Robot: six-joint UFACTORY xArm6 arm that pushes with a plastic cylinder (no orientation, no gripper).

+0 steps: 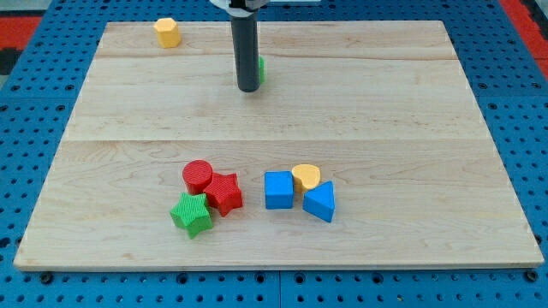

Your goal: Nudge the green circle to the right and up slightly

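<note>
The green circle [260, 69] is mostly hidden behind my rod near the view's top centre; only a thin green edge shows on the rod's right side. My tip [248, 87] rests on the wooden board [385, 103], directly in front of and touching or nearly touching the green circle.
A yellow hexagon [167, 32] sits at the top left. Near the bottom centre lie a red circle [198, 176], a red star [224, 192] and a green star [192, 214]. To their right lie a blue square [278, 190], a yellow heart [306, 177] and a blue triangle [320, 202].
</note>
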